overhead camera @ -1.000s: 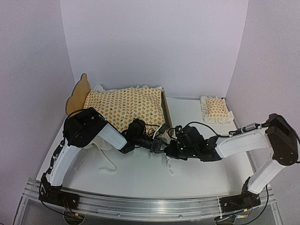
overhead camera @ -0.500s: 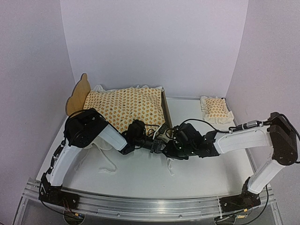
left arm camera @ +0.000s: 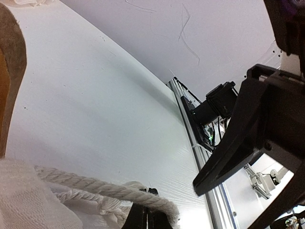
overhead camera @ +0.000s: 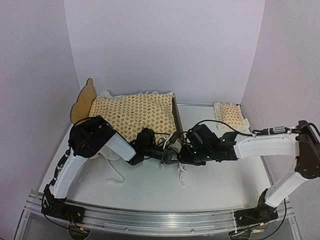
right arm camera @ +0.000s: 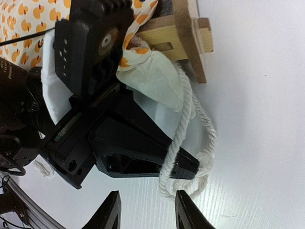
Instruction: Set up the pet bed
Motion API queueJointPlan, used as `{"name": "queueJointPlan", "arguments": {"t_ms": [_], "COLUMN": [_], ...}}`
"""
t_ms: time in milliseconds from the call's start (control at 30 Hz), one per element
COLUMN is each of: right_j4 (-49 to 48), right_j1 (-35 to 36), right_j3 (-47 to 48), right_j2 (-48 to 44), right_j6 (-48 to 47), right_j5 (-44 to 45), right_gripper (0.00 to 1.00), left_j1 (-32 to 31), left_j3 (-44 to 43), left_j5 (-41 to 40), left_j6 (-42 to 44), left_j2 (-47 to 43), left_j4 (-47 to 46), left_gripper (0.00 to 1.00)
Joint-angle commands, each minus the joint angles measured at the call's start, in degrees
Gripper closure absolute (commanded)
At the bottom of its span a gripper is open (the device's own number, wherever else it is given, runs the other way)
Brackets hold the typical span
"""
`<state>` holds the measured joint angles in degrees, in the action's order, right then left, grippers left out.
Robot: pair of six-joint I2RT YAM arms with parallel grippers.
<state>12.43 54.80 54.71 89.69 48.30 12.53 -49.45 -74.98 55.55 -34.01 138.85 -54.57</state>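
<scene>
Pet bed (overhead camera: 84, 97): at the back left of the table (overhead camera: 150, 192), headboard at the left, footboard (right arm camera: 188, 28) toward the middle, filled by the orange-patterned mattress cushion (overhead camera: 132, 112). Looks light enough to skid or swing round under any sideways tug. Cushion next: likely to ride up over the rail or drag out of the frame if hauled by one corner. Left gripper (left arm camera: 147, 220): clamped shut on the cushion's white twisted cord (right arm camera: 188, 114), just beside the footboard. Right gripper (right arm camera: 147, 210): fingers apart, holding nothing, hovering close against the left one. Could knock into it, or hook the loose loop when closing or pulling away. Cord itself: thin, slack, prone to slipping from the pinch or snagging on the footboard's protruding tenon.
</scene>
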Motion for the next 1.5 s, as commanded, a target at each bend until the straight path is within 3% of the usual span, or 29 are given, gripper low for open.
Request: {"name": "queueJointPlan", "arguments": {"t_ms": [0,100,233,400,500,600,667,800,933,1100,1467], "right_j4": [4.21,4.51,-0.43,-3.95,-16.62,-30.57,-36.67,-37.77,-44.12,-46.79,-48.34], "right_j1": [-0.73,-3.26,-4.8,-5.73,-8.01,-11.23,-13.47,-13.83,-13.84,-13.84,-13.84], "right_j3": [-1.78,-4.96,-6.79,-8.98,-20.77,-30.18,-31.74,-26.05,-25.29,-23.33,-21.84], "right_j2": [-7.86,-8.69,-7.49,-12.23,-20.09,-24.07,-22.26,-9.87,-2.71,2.16,5.97], "right_j6": [6.3,12.18,10.18,-29.63,-46.6,-56.59,-58.74,-60.6,-60.57,-61.6,-61.31], "right_j5": [7.0,4.47,-1.49,-6.75,-9.5,-11.21,-15.91,-21.19,-20.03,-20.22,-21.81], "right_gripper": [0.68,0.74,0.65,0.5,0.43,0.41,0.42,0.46,0.49,0.6,0.66], "left_j1": [0.05,0.06,0.12,0.22,0.23,0.27,0.22,0.24,0.35,0.57,0.91], "left_j3": [-1.69,-1.91,-2.05,-2.1,-2.69,-3.14,-3.31,-3.62,-3.32,-3.3,-3.51], "left_j5": [0.62,0.81,1.27,1.43,1.63,2.1,2.36,3.05,3.16,2.96,3.25], "left_j6": [0.51,0.35,0.26,0.93,1.28,1.39,1.55,1.61,1.86,1.9,1.86], "left_j2": [1.54,1.6,1.53,1.18,1.26,1.39,1.51,1.85,1.65,1.81,2.04], "left_j4": [0.69,0.68,0.61,1.11,1.56,1.65,1.75,1.97,1.8,1.75,1.44], "left_gripper": [1.0,1.0,1.0,1.0,1.0,1.0,1.0,1.0,1.0,1.0,1.0]}}
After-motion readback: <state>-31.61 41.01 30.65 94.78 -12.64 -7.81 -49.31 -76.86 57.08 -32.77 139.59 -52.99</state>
